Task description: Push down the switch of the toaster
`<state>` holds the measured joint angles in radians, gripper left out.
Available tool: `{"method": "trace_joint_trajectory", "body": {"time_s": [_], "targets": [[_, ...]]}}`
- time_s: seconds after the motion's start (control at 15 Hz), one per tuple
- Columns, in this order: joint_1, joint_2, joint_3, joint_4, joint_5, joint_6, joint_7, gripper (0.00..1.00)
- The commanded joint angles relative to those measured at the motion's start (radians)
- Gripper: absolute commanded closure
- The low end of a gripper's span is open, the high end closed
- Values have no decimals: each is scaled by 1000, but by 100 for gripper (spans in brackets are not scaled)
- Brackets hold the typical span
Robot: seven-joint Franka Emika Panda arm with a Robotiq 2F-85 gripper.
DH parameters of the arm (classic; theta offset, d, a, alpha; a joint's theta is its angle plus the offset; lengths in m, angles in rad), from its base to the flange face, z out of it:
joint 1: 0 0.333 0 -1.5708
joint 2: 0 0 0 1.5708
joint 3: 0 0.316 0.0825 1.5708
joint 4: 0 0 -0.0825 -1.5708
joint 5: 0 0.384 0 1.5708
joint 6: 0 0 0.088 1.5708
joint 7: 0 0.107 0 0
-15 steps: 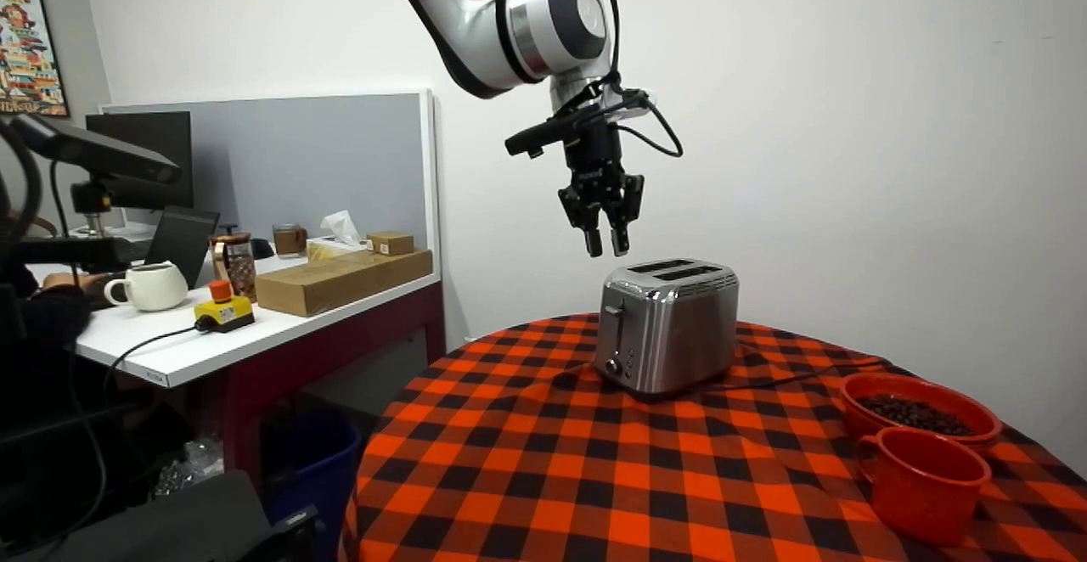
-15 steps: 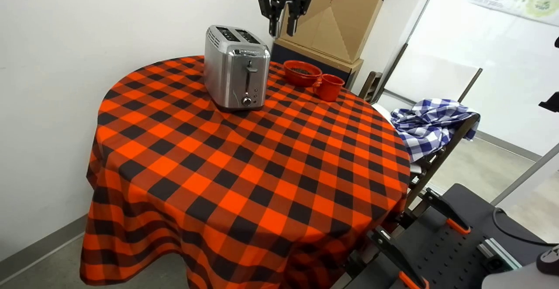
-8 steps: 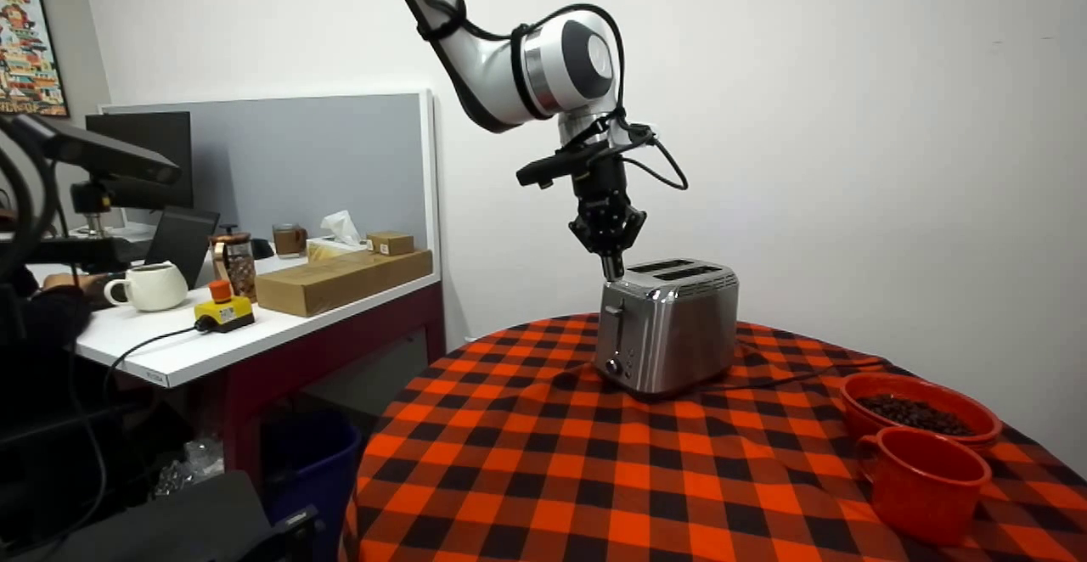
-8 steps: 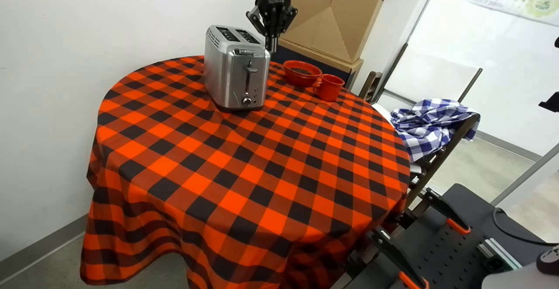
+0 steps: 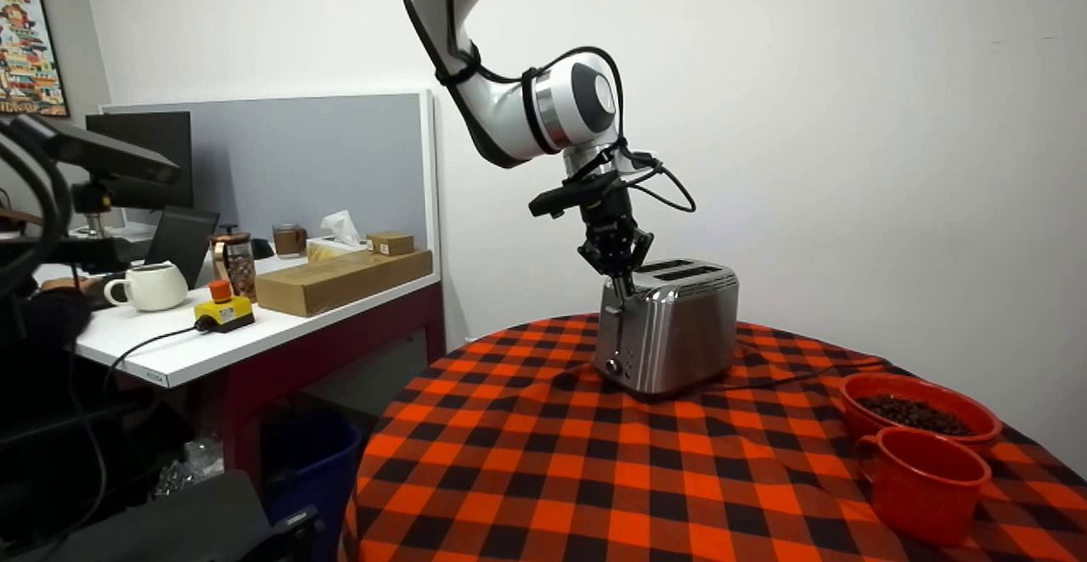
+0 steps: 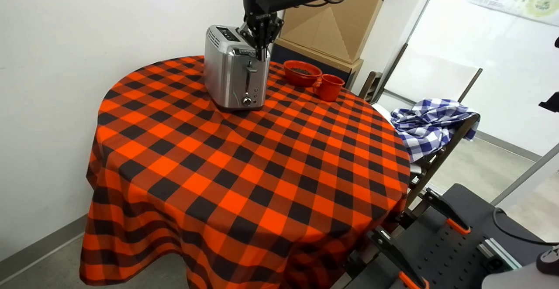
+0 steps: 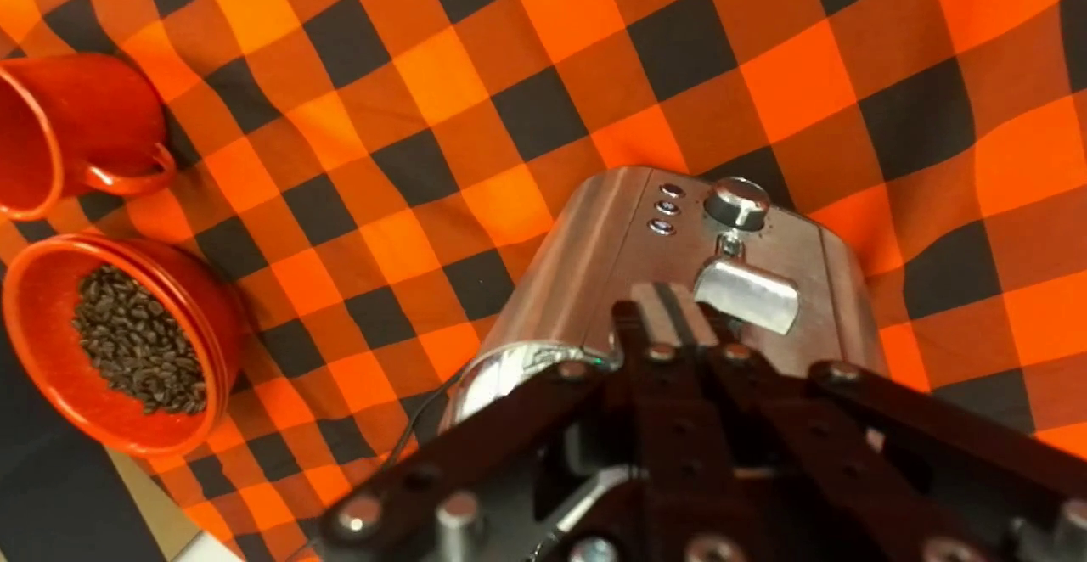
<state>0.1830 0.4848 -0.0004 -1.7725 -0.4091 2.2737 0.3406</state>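
While pincer (image 7: pixel 673 307) hangs near toaster lever (image 7: pixel 749 297) — red bowl (image 7: pixel 44 334) holds dark beans (image 7: pixel 140 343).

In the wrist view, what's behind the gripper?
Mostly the toaster: its lever shows beside the fingertips, its knob beyond. Here the gripper covers the slots, seen in an exterior view.

my gripper (image 7: pixel 675 314): black, fingertips (image 7: pixel 651 316) grey | toaster (image 6: pixel 227 73): silver | tablecloth (image 6: pixel 244 171): red-and-black checks | mug (image 5: pixel 926 498), bowl (image 7: pixel 42 316): red | beans (image 7: pixel 140 341): dark brown | cloth (image 6: pixel 432 125): blue-and-white checks
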Motion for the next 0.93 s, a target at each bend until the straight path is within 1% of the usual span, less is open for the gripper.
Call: {"method": "trace_joint_trajectory", "body": {"time_s": [0.0, 0.6, 0.87], "targets": [[31, 59, -21, 75, -4, 8, 8, 100], [70, 132, -54, 108, -33, 31, 23, 100], [82, 183, -63, 121, -26, 47, 33, 100]]}}
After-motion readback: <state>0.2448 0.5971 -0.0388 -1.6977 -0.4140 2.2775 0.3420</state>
